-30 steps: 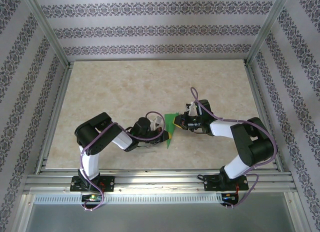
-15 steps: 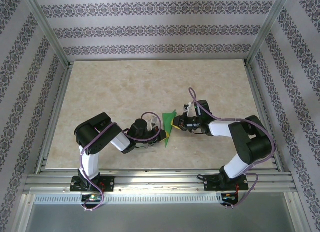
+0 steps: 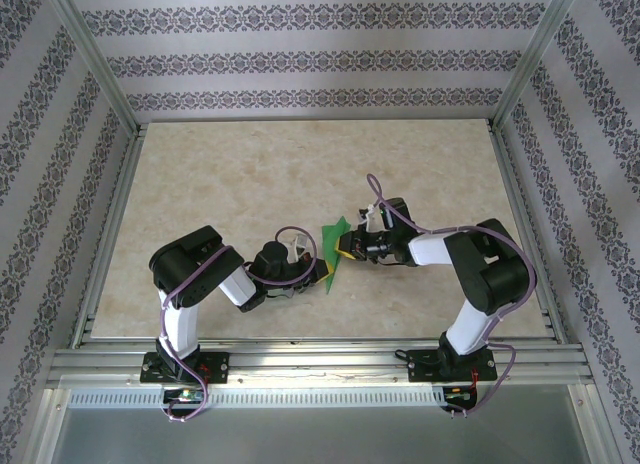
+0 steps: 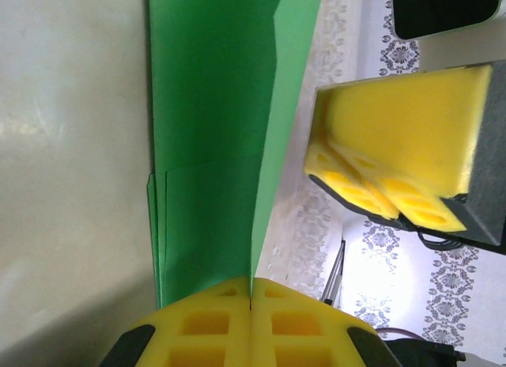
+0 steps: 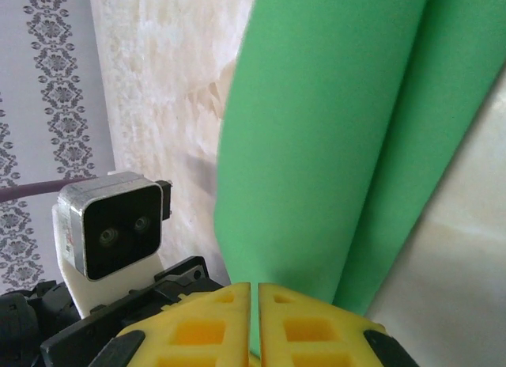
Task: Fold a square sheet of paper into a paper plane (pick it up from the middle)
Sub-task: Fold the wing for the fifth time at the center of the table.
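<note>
sheet (image 3: pixel 334 234): folded narrow, pinched in L gripper, long axis ~12–6 o'clock
L gripper (image 4: pixel 251 286): clamped on sheet's 6 o'clock end, reaching from 9
R gripper (image 5: pixel 254 289): slightly open at sheet edge, reaching from 3

No text, label, brand, number or sign can be read anywhere.
</note>
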{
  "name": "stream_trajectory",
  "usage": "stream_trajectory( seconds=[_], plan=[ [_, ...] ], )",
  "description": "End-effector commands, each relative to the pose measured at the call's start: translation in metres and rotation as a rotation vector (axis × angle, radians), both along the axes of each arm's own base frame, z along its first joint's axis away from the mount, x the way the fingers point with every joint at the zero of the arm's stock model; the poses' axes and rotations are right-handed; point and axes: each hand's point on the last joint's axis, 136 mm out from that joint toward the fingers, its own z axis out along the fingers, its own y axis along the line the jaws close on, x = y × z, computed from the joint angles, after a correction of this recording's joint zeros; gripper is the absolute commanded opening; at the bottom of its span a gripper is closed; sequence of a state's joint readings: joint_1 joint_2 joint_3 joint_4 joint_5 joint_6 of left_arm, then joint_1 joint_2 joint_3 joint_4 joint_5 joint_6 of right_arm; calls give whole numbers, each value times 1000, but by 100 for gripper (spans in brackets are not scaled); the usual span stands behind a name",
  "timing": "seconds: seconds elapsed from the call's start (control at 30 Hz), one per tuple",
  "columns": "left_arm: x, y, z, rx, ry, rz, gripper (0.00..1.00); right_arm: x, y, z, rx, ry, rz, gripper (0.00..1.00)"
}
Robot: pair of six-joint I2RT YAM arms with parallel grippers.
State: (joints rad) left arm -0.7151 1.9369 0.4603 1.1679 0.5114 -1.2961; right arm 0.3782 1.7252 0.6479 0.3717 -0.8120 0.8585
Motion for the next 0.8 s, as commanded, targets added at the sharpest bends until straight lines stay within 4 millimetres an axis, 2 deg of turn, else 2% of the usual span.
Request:
stream_trajectory(
  seconds=[0.0,0.77],
  plan=[
    [1,12,-21,42,50,40,0,4,13,12,36,-57,52,12],
    [0,17,-33,56,131,46,0,13,16,-10,-10,-15,41,13]
  ],
)
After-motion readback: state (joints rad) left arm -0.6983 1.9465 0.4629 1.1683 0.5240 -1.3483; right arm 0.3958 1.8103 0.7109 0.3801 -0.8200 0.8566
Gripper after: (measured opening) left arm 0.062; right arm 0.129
